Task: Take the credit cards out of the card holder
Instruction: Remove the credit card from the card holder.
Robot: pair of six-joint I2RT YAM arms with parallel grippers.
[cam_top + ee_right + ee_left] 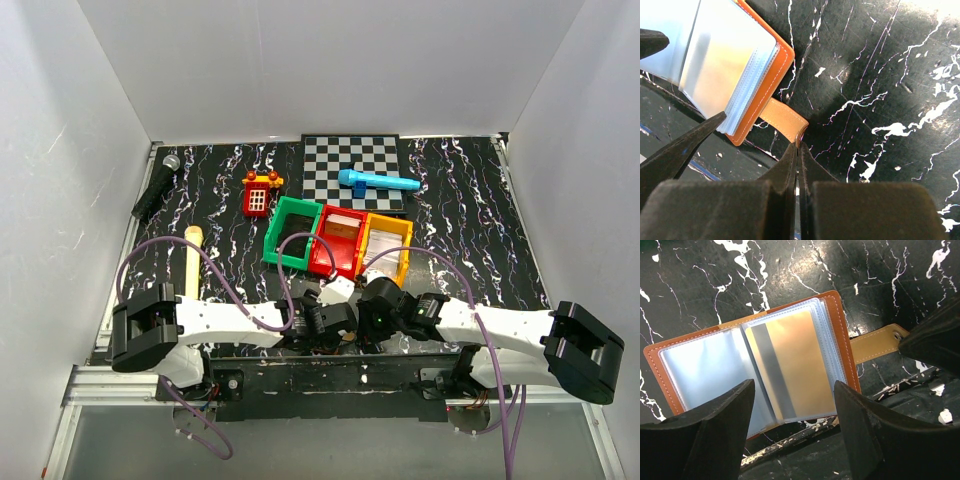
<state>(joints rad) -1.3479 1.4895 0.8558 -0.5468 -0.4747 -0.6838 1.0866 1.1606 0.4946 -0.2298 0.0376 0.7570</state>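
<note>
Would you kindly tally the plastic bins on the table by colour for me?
green bin: 1
red bin: 1
orange bin: 1
Total: 3

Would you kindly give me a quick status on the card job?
Left pincer open over holder. Right pincer shut on strap. Card not yet out. Nothing in the way.
</note>
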